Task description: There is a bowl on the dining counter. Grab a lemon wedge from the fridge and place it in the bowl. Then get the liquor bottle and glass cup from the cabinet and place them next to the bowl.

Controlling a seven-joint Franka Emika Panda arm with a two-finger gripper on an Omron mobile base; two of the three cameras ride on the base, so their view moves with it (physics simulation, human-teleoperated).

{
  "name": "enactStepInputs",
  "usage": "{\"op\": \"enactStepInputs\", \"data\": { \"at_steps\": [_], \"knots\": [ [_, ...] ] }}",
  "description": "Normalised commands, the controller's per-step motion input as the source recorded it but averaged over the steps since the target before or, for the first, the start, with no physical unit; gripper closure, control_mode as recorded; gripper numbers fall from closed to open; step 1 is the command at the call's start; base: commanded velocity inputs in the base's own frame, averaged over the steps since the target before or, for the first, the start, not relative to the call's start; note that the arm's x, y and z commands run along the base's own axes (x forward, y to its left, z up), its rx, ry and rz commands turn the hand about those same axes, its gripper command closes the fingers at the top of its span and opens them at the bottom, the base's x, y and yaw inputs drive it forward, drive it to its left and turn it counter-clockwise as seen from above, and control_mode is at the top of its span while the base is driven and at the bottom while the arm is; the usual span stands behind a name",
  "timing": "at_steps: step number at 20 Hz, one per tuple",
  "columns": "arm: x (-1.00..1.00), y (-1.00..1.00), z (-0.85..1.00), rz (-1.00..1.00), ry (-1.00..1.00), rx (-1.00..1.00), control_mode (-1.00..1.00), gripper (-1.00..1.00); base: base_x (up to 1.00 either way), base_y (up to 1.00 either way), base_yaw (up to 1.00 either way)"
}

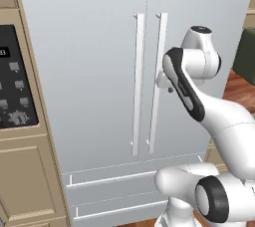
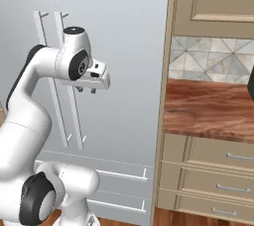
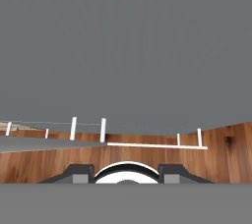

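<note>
Closed fridge (image 1: 99,71), two vertical door handles (image 1: 138,84), fingers (image 2: 86,90) pointing down, parted, empty, beside the right-hand handle (image 2: 69,76)

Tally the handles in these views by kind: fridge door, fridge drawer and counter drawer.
fridge door handles: 2
fridge drawer handles: 2
counter drawer handles: 3
Total: 7
</note>
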Motion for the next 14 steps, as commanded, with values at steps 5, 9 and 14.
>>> {"op": "enactStepInputs", "data": {
  "at_steps": [5,9,14],
  "knots": [
    [0.0,0.0,0.0,0.0,0.0,0.0,1.0,-1.0,-0.08,0.02,0.0],
    [0.0,0.0,0.0,0.0,0.0,0.0,1.0,-1.0,-0.62,0.38,0.0],
    [0.0,0.0,0.0,0.0,0.0,0.0,1.0,-1.0,-0.51,0.54,0.0]
  ]
}}
